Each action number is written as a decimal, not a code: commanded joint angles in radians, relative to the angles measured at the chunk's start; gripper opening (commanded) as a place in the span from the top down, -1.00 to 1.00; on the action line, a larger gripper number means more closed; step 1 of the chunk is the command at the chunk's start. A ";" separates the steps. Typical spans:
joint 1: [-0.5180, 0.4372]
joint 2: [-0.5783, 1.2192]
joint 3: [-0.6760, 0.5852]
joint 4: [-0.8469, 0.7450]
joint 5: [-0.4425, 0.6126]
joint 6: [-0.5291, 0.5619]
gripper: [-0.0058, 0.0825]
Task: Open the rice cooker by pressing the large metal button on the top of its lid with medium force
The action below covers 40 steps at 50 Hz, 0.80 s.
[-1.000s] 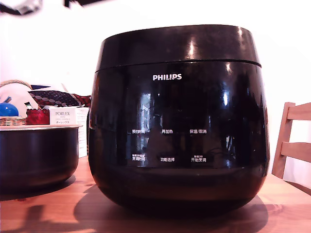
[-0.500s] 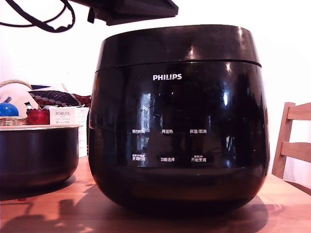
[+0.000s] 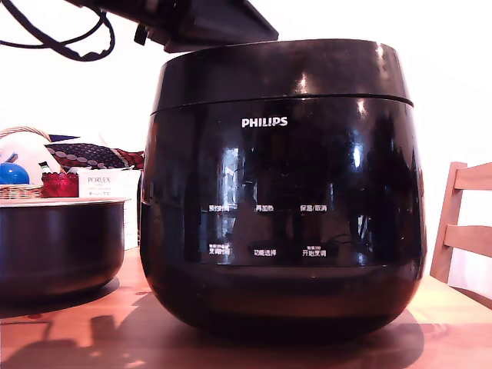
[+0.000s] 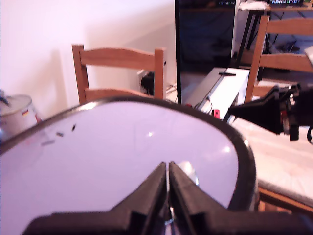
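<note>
The rice cooker (image 3: 280, 200) is a large glossy black pot with a white PHILIPS logo, standing on the wooden table in the exterior view. Its lid (image 3: 280, 73) sits down flat on the body. In the wrist view the lid's top (image 4: 112, 147) glares pale inside a dark rim. Part of the round metal button (image 4: 190, 174) shows just beside my fingertips. My gripper (image 4: 167, 166) is shut with nothing in it, hovering low over the lid near the button. Whether it touches the button I cannot tell. From the exterior view's upper left, the dark arm (image 3: 200, 19) reaches in over the lid.
A smaller matte black pot (image 3: 58, 246) stands at the exterior view's left, with a basket (image 3: 19, 191) and a white box (image 3: 100, 183) behind it. A wooden chair (image 3: 461, 231) is at the right. The wrist view shows another chair (image 4: 117, 58) and a second robot arm's black gripper (image 4: 271, 110).
The arm has come into the exterior view from the upper left and moved down and right over the lid. The cooker and lid have not moved.
</note>
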 commanded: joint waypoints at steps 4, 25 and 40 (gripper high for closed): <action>-0.010 0.017 0.002 -0.023 -0.013 0.010 0.92; -0.021 0.025 0.002 -0.137 -0.047 0.058 0.92; -0.033 0.086 0.002 -0.208 -0.059 0.076 0.92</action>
